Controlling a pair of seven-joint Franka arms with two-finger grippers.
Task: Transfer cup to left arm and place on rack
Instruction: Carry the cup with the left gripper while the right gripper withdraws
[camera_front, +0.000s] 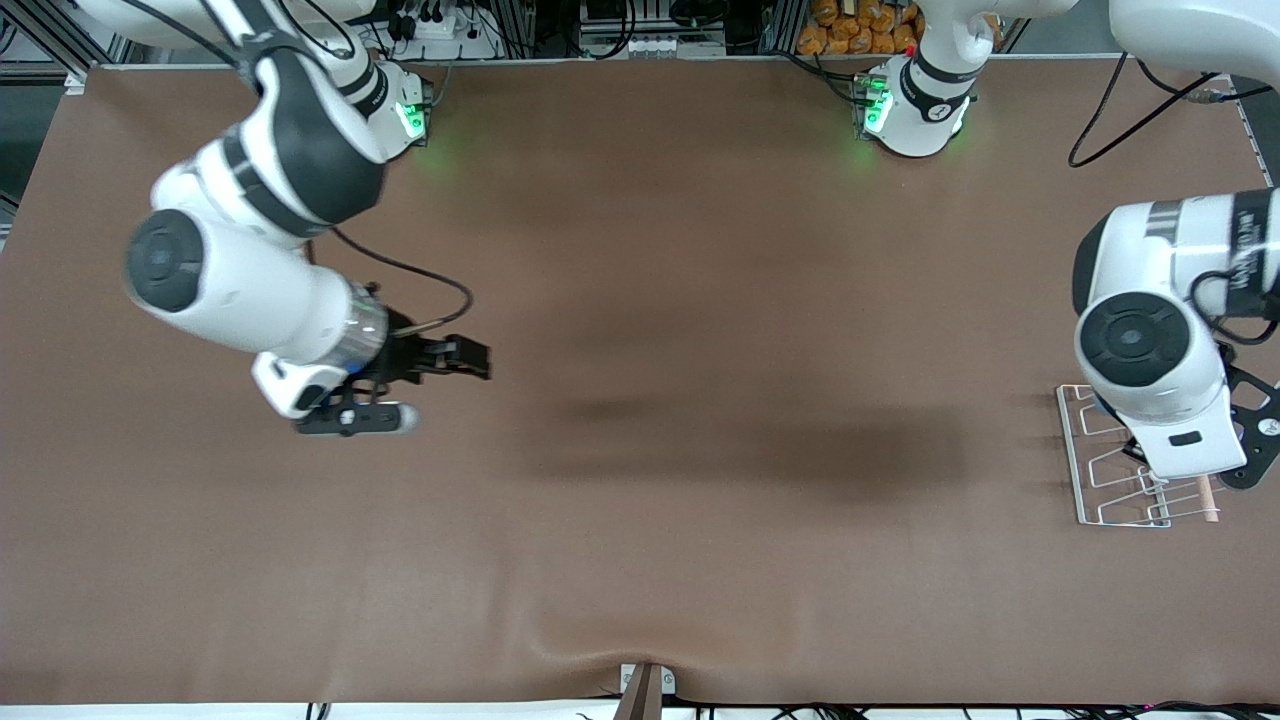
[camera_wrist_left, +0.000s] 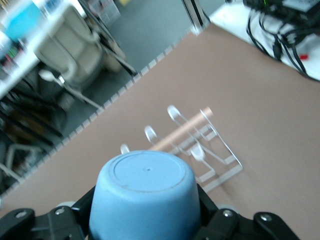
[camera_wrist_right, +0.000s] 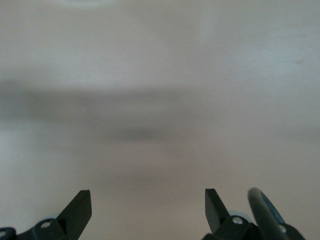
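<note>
The light-blue cup (camera_wrist_left: 145, 195) shows base-first in the left wrist view, with my left gripper (camera_wrist_left: 145, 210) shut on its sides. It hangs over the white wire rack (camera_wrist_left: 215, 155), whose wooden rod (camera_wrist_left: 180, 132) lies across the prongs. In the front view the rack (camera_front: 1120, 480) sits at the left arm's end of the table, partly covered by the left arm's wrist (camera_front: 1150, 370), which hides the cup and the gripper. My right gripper (camera_front: 475, 358) hovers over bare table toward the right arm's end. It is open (camera_wrist_right: 147, 205) with nothing between its fingers.
The brown table mat (camera_front: 700, 400) stretches between the two arms. A black cable (camera_front: 1130, 120) loops on the table near the left arm's base (camera_front: 915, 110). The table's edge (camera_wrist_left: 115, 97) runs close beside the rack.
</note>
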